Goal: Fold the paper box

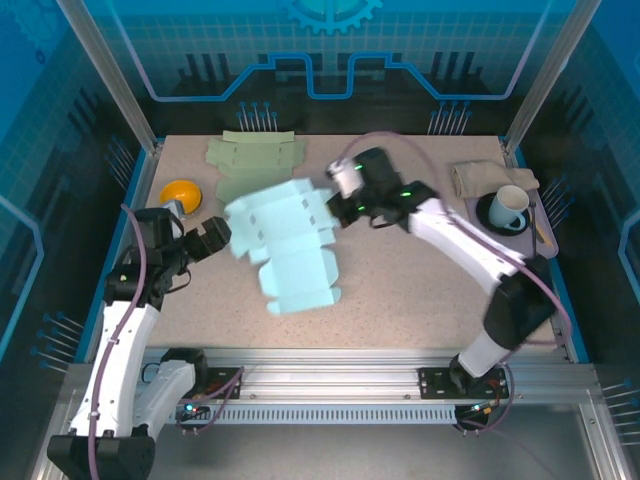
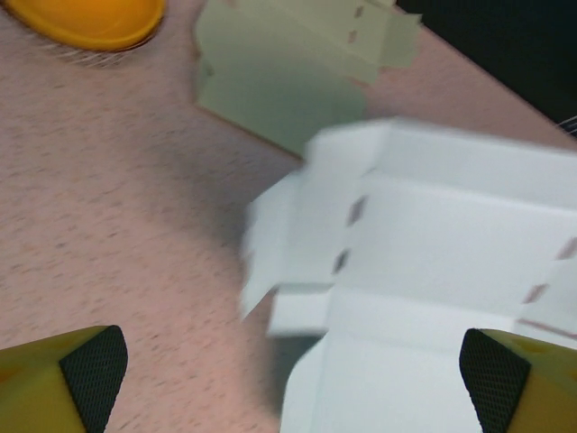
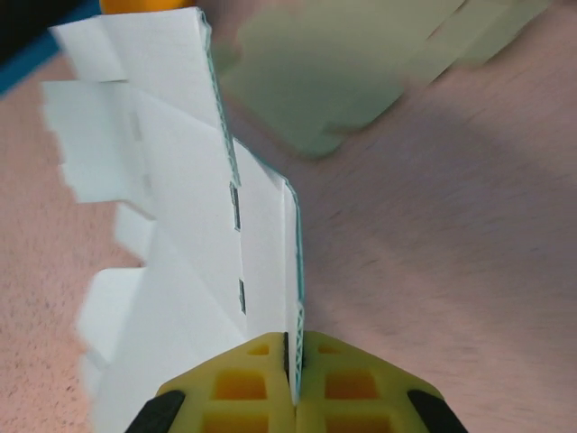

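Near the middle of the table: paper box (image 1: 290, 245), a pale blue die-cut sheet, not yet folded up, flaps and slots showing. It sits between the two arms.

Right jaws: together, clamped on the sheet's right edge. In the right wrist view the yellow fingertips (image 3: 243, 383) meet on the thin cut edge of the paper box (image 3: 171, 225), and the sheet runs up and away from them, edge-on to the camera. No gap visible between the fingertips apart from the paper itself.

Left jaws: wide apart, holding nothing. In the left wrist view the black pads (image 2: 90, 370) sit at the two lower corners of the picture, with the paper box (image 2: 433, 234) ahead of them and towards the right-hand pad, not touching either one. A shadow lies on the table under the sheet's left side, so that side looks raised. Cannot tell whether the near end rests on the table.

Right arm (image 1: 470, 250): reaches from its base at the near right diagonally towards the far centre, wrist turned to the left, jaws at the sheet's far right corner.

Left arm (image 1: 130, 300): rises from the near left, forearm bent to the right, jaws pointing at the sheet's left edge, just beside it.

Other items: green flat blank (image 1: 250, 165) at the far edge, behind the sheet. Orange bowl (image 1: 181, 191) near the far left. Cup (image 1: 510, 208) and folded cloth (image 1: 485, 178) at the far right corner.
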You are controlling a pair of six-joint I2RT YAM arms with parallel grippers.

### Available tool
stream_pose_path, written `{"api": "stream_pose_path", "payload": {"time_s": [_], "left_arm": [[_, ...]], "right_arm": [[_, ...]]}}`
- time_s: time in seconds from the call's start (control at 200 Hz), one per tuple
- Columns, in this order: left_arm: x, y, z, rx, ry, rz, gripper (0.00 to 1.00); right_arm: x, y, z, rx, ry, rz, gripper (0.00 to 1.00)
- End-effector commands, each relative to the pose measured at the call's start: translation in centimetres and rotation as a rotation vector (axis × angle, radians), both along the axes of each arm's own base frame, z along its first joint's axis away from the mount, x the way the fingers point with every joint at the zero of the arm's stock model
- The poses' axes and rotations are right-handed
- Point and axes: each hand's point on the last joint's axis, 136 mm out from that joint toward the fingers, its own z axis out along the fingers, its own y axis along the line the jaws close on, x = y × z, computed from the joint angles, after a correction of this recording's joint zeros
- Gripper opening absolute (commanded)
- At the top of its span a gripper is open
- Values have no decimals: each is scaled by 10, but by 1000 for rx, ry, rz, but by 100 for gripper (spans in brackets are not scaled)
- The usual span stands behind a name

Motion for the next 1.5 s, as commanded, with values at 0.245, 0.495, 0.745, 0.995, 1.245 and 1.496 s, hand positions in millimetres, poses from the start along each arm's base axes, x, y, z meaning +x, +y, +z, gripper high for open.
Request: {"api": "stream_pose_path", "payload": {"time_s": [0.245,0.495,0.745,0.995,1.245,1.496], "left_arm": [[70,-90,57,-62,-273,-358,99],[90,-132,68,8,-570,-673,94],[85,-161,56,-54,-574,-858,81],[67,-178,59,37,-588,-935,9],[66,-166,67,301,-540,-893,0],[54,-167,65,590,-557,-923,0]], "right_arm": [[-44,-108,79,179,-197,-28,0],[-66,-118,86,261,-208,6,0],[-80,-106,90,322,-193,98,0],[-66,-115,88,269,-208,26,2],[-26,-143,129,-41,-517,-44,42],[-43,-60,124,-330,-831,545,40]]}}
